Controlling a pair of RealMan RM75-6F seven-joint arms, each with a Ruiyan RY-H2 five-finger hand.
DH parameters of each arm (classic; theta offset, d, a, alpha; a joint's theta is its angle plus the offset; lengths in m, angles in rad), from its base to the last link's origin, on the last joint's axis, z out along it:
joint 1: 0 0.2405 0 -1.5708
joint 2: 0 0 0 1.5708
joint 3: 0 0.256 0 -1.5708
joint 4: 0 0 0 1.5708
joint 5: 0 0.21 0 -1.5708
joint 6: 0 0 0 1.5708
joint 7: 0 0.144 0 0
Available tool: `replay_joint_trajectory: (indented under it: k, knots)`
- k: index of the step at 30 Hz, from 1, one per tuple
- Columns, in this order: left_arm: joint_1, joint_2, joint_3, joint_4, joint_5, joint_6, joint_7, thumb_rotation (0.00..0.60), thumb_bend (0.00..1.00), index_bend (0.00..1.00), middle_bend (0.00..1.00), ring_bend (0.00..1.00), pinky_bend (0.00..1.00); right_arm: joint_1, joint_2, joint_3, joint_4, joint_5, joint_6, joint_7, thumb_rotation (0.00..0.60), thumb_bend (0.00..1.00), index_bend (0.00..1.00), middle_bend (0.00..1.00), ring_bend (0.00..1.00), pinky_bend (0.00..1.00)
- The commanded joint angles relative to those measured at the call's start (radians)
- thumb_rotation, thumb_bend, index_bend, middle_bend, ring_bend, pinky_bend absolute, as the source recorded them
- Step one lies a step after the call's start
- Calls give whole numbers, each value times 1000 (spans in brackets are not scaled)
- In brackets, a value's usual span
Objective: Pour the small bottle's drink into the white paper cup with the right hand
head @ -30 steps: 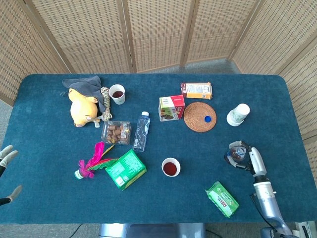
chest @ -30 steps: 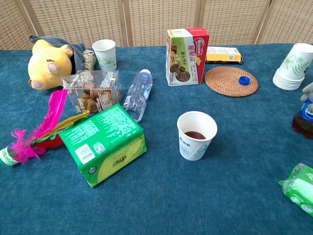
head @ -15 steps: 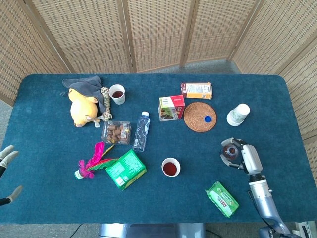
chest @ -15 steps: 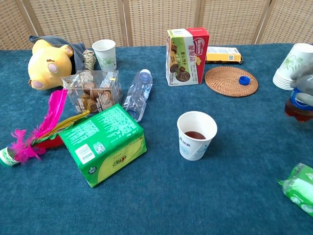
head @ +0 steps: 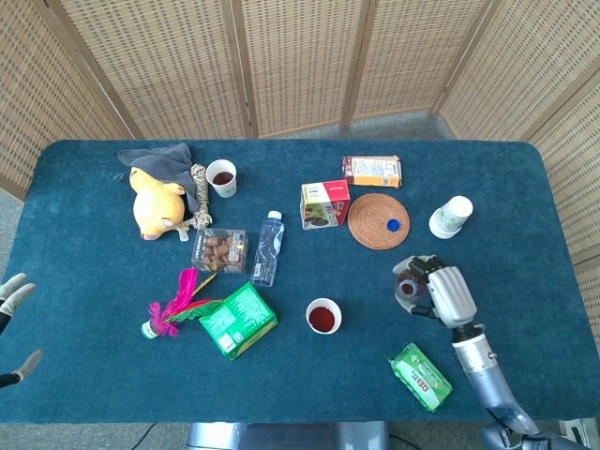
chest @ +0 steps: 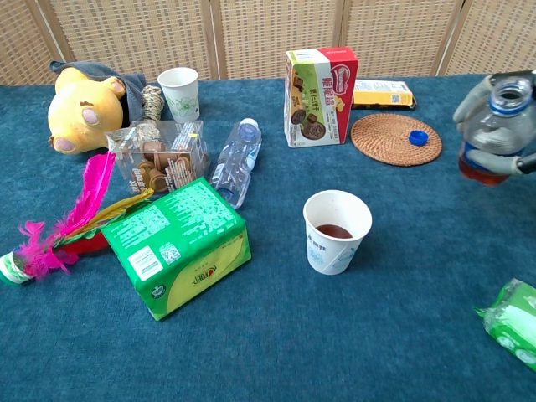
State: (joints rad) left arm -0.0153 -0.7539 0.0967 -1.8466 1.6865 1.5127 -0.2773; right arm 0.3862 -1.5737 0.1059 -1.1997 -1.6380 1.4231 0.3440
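Far left of the white paper cup (chest: 337, 230), at the table (head: 94, 281) edge, the left robot hand (head: 13, 298) hangs with fingers spread on nothing. Just left of the cup lie a green box (chest: 177, 244) and, beyond it, a clear water bottle (chest: 234, 161) on its side, so a wide swing past the cup could knock them. The cup stands upright with a little dark drink in it. Right of the cup, the right robot hand (chest: 494, 126) is clamped on the small bottle (chest: 496, 134), uncapped, upright and lifted off the cloth. Tipping early, while well apart from the rim, would likely spill onto the cloth; a brush could topple the light cup. Bare cloth lies between bottle and cup; a green packet (chest: 512, 322) sits nearer the front edge.
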Motion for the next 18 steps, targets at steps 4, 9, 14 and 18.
replay_joint_trajectory:
  k: [4, 9, 14, 18]
  knots:
    - [0, 0, 1, -1, -3, -1, 3, 600, 368, 0, 0, 0, 0, 36, -2, -5, -23, -28, -10, -87, 600, 745, 495, 468, 396, 705]
    - [-2, 0, 2, -2, -1, -4, 2, 600, 368, 0, 0, 0, 0, 49, -13, -4, -30, -40, -6, -173, 600, 748, 498, 469, 396, 705]
    - [1, -13, -3, 14, 30, 28, -4, 600, 369, 0, 0, 0, 0, 60, -34, 0, -26, -42, -5, -247, 600, 750, 500, 469, 407, 705]
    - [9, -32, -6, 39, 59, 67, -14, 600, 369, 0, 0, 0, 0, 73, -47, 0, -12, -47, -9, -275, 600, 752, 502, 469, 410, 705]
